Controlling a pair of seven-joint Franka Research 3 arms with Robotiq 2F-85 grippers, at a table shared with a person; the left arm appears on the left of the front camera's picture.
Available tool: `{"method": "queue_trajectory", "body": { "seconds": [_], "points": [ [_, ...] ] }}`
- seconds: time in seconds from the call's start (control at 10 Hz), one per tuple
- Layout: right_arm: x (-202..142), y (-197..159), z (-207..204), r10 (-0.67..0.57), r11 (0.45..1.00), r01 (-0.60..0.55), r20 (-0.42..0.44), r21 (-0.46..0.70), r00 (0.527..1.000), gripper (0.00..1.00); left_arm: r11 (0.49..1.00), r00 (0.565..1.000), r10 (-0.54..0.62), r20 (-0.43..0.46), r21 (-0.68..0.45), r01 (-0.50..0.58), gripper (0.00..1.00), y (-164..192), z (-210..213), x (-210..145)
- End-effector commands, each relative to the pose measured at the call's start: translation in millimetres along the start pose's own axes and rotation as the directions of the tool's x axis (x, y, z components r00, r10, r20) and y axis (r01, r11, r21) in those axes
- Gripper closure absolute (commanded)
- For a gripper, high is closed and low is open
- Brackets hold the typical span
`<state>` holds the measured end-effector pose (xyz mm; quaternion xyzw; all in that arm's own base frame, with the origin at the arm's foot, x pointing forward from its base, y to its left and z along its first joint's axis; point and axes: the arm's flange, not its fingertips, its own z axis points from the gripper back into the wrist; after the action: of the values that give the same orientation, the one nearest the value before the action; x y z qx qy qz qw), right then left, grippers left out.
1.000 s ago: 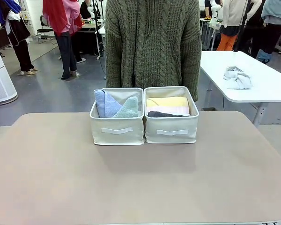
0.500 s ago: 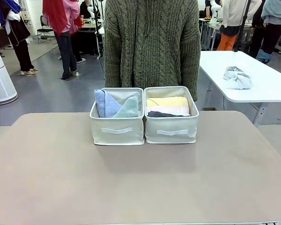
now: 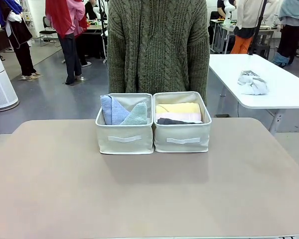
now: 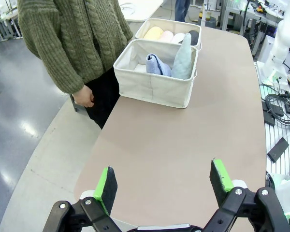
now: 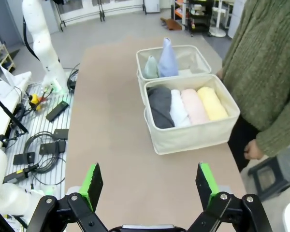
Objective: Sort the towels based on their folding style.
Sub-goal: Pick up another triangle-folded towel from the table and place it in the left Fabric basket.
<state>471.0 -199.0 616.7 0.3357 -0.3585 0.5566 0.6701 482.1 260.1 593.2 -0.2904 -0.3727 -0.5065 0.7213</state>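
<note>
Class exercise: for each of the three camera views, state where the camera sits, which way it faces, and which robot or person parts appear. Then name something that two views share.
Front view: robot's side, facing across the tan table at the person's green knitted sweater.
Left wrist view: above the table's end, over the open left gripper, towards the cream fabric bins.
Right wrist view: opposite end, over the open right gripper.
Shared: both wrist views show the rolled towels and cone towels.

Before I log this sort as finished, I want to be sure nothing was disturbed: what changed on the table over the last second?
Only the person behind the bins shifted slightly toward the picture's left. The two cone towels stayed in the left bin, the four rolled towels in the right bin. Nothing was picked up or let go.
</note>
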Motion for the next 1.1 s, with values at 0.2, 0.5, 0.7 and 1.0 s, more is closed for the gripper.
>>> {"method": "queue_trajectory", "body": {
  "seconds": [0.2,0.5,0.7,1.0],
  "points": [
    [0.0,0.0,0.0,0.000,1.000,0.000,0.000,0.000,1.000,0.00,1.000,1.000,-0.001,-0.002,0.003,0.001,0.00,-1.7,0.1,1.0],
    [0.0,0.0,0.0,0.000,1.000,0.000,0.000,0.000,1.000,0.00,1.000,1.000,-0.001,-0.002,0.003,0.001,0.00,-1.7,0.1,1.0],
    [0.0,0.0,0.0,0.000,1.000,0.000,0.000,0.000,1.000,0.00,1.000,1.000,-0.001,-0.002,0.003,0.001,0.00,-1.7,0.1,1.0],
    [0.0,0.0,0.0,0.000,1.000,0.000,0.000,0.000,1.000,0.00,1.000,1.000,-0.001,-0.002,0.003,0.001,0.00,-1.7,0.1,1.0]
  ]
}}
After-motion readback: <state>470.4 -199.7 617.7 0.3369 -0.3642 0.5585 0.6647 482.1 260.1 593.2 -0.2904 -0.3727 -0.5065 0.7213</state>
